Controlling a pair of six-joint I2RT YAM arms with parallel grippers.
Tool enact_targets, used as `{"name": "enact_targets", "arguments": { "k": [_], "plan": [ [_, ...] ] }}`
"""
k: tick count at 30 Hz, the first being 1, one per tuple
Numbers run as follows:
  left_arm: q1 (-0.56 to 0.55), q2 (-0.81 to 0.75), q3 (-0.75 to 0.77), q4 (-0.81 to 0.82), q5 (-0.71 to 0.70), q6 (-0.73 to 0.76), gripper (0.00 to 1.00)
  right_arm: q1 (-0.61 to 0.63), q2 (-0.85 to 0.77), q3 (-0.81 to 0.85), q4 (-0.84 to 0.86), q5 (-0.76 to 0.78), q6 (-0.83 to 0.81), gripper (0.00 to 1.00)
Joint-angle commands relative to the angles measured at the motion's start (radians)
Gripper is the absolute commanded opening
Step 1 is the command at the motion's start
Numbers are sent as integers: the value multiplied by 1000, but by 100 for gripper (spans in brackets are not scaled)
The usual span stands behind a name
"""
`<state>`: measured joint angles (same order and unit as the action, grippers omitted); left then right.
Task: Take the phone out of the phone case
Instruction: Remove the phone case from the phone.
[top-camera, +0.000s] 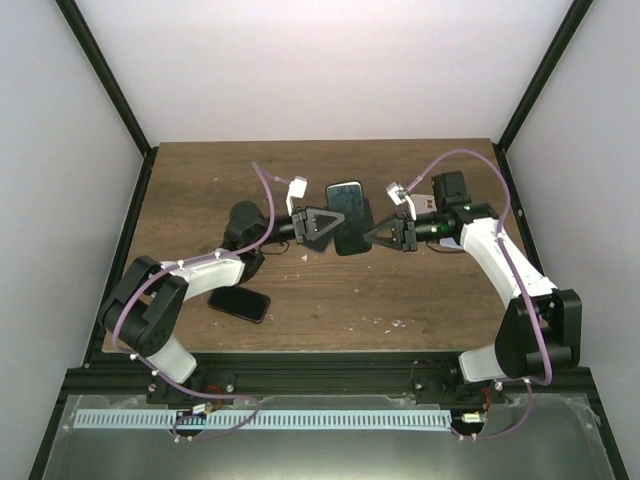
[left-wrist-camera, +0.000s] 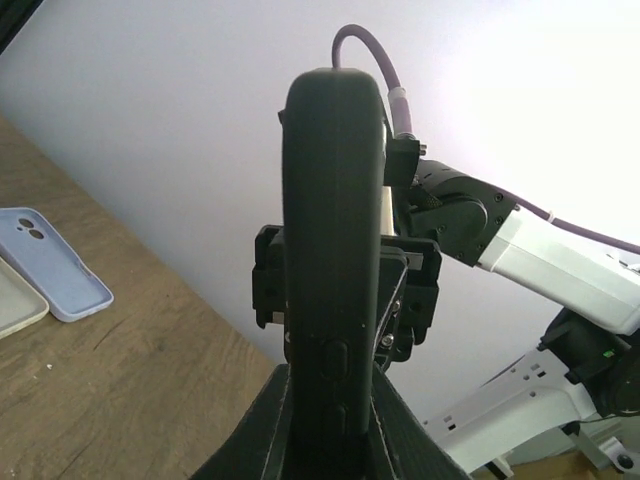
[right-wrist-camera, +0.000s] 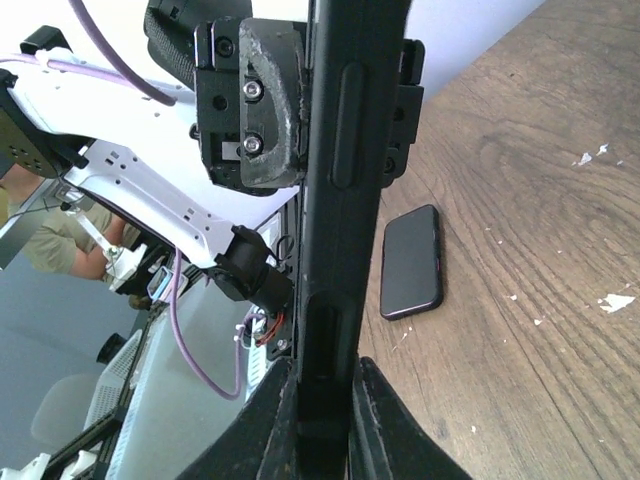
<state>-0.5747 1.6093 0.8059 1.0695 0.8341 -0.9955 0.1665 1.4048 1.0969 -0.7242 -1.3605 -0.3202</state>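
Left claw (top-camera: 335, 224): closed onto the case (top-camera: 352, 238). Its fingers (left-wrist-camera: 262, 440) pinch the two broad faces at one long edge.

Right claw (top-camera: 376, 233): clamped on the same case from the opposite long edge, with its fingers (right-wrist-camera: 392, 425) flat against both faces.

Position: I hold the case between the two claws, lifted off the table (top-camera: 330, 300), over its middle. The long axis runs away from my bases.

Wrist views: the case stands edge-on between each pair of fingers. Side buttons show along its dark rim. Each claw faces the other across the case, close together.

Phone (top-camera: 345, 192): from above, a glossy slab with a pale rim shows at the far end of the case. I take this for the phone. I cannot tell whether it is fully seated or partly out, as both wrist views show only the dark edge.

Other items:
- A spare phone (top-camera: 240, 302), black, lies flat on the table near my left arm and well apart from the claws.
- A blue case (left-wrist-camera: 55, 265) lies flat on the table with its camera cut-out up.
- A pale case (left-wrist-camera: 14, 300) lies just beside it and is cut off by the frame edge.
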Motion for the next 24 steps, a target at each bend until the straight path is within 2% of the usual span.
{"name": "enact_targets", "arguments": {
  "k": [1, 5, 7, 11, 18, 24],
  "plan": [
    [25, -6, 11, 106, 36, -73, 0, 14, -5, 67, -60, 16, -115, 16],
    [63, -19, 16, 111, 98, -129, 0, 15, 13, 157, -316, 49, -442, 46],
    [71, -19, 33, 110, 155, -154, 0, 17, 23, 180, -416, 79, -574, 53],
    [72, -21, 56, 110, 212, -177, 0, 26, 28, 168, -413, 155, -597, 56],
    [72, -19, 62, 109, 224, -191, 0, 91, 7, 138, -354, 213, -548, 57],
    [71, -20, 70, 107, 236, -200, 0, 149, -17, 139, -312, 192, -490, 51]
  ]
}}
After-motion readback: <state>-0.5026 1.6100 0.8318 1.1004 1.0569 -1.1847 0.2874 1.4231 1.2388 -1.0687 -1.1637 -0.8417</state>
